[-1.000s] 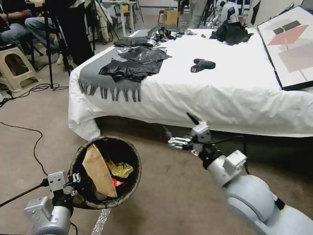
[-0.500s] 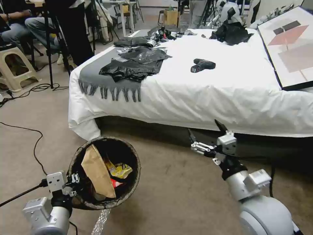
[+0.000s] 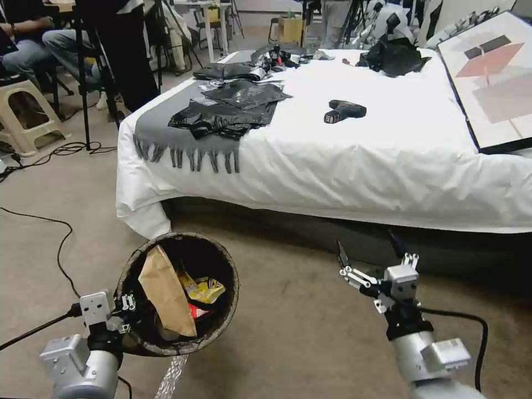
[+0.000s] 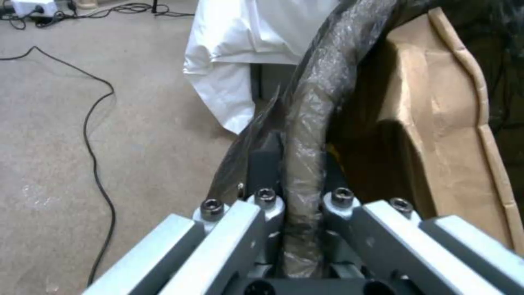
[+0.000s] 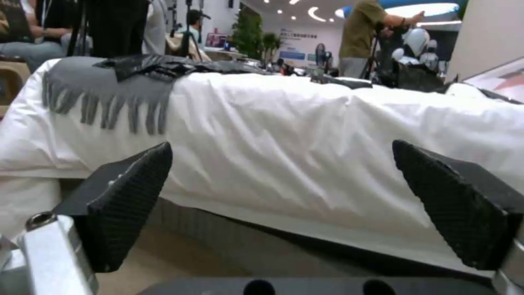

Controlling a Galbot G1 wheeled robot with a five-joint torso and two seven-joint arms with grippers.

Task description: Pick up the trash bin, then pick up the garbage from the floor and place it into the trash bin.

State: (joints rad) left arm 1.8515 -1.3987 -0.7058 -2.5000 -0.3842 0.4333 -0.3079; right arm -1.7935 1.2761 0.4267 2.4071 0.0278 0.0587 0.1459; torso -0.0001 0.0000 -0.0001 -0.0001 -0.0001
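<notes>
Gripping the liner-wrapped rim, the left gripper [image 3: 128, 310] holds the trash bin [image 3: 180, 293] tilted at the head view's lower left, pinched tight on its near edge. A brown paper bag [image 3: 165, 293] and yellow wrapper [image 3: 205, 288] lie inside. The bin looks light and thin-walled, its bag slippery, so the rim is the sound hold. The right gripper [image 3: 372, 256] hovers lower right, fingers spread and empty.

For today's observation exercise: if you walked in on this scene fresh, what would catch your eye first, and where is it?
First, the trash bin, held low above the carpet by the left gripper clamped on its lined rim, with a brown paper bag and yellow wrapper inside. Beside it, the right gripper hangs open and empty near the white bed.
</notes>
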